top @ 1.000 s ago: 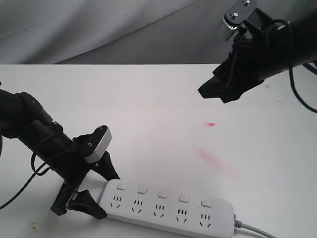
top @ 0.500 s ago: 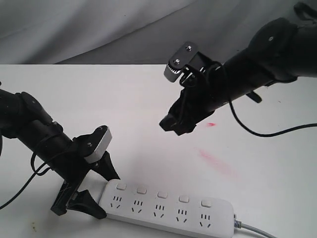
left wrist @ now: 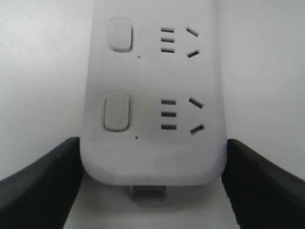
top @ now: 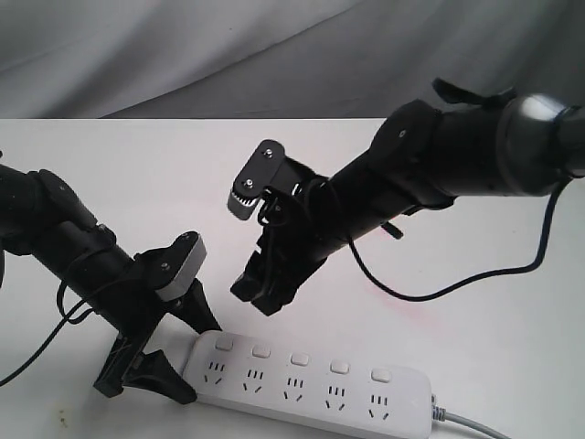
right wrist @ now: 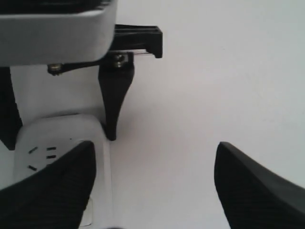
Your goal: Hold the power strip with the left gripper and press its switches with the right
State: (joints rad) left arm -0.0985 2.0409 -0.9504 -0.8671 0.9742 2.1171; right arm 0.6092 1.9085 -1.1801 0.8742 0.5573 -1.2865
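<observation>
Power strip lies flat at the near edge of the white table. Its grey cord leaves the right end, and its five switches run in a row along the far side of the outlets. The left gripper pinches the strip's left end, its black fingers set against the two long sides. Just beyond, the right gripper hangs above the table, tilted down toward the leftmost switches and clear of the strip. Its fingers are spread wide, bare table showing between them. Grey cloth closes the far side.
</observation>
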